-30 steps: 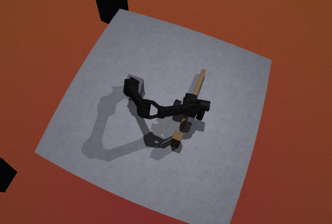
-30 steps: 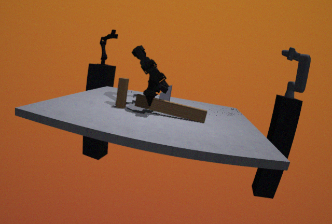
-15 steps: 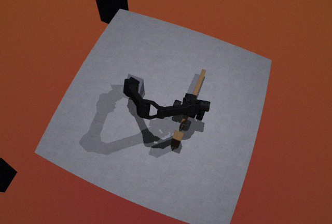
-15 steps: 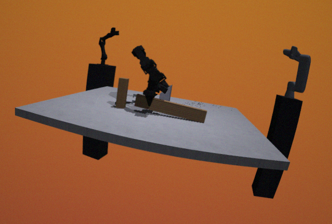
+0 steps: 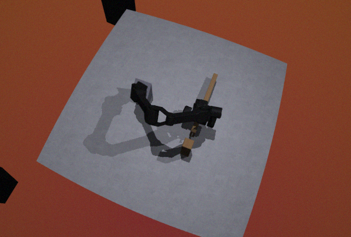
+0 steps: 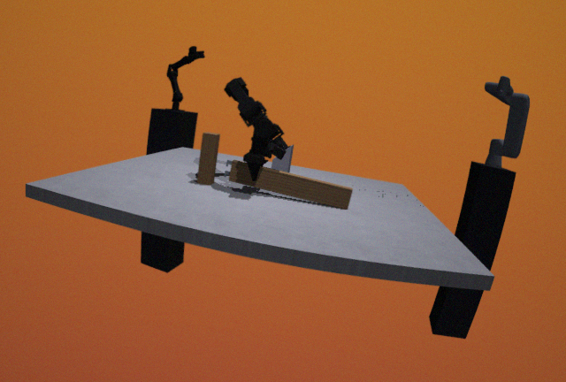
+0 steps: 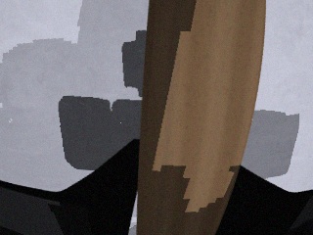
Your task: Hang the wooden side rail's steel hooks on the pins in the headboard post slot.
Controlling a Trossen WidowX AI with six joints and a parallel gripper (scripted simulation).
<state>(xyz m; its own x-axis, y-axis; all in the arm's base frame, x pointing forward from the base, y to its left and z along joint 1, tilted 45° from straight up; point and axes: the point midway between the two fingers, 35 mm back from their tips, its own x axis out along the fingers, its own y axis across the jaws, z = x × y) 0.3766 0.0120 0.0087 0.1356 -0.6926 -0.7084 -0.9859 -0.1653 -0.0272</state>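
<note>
Rail: I see the wooden side rail [image 5: 210, 88] [image 6: 306, 186] [image 7: 215, 88] tilted, its far end low at the table [image 5: 107, 178] [image 6: 274, 236] [image 7: 286, 29] and its hooked end raised toward the post.
Tool: I have my tool [image 6: 254, 171] [image 7: 168, 149] closed around the rail, nearer the hooked end than the far end; one dark finger stands on either side of the wood in the wrist view.
Hooks: I make out the steel hooks [image 6: 228, 164] projecting from the raised end; they stand apart from the post, off its pins.
Post: I see the headboard post [image 5: 187, 144] [image 6: 209, 158] upright on the table, near the hooked end, in line with the rail as viewed from the top. I cannot see its slot or pins.
Arm: I have the black arm [image 5: 181, 117] [image 6: 264, 131] reaching across to the rail from its mounting on the table, with the wrist section above the wood.
Surroundings: I see two further arms, a black one [image 6: 172, 77] and a grey one [image 6: 516, 124], each on a dark pedestal beside the table.
</note>
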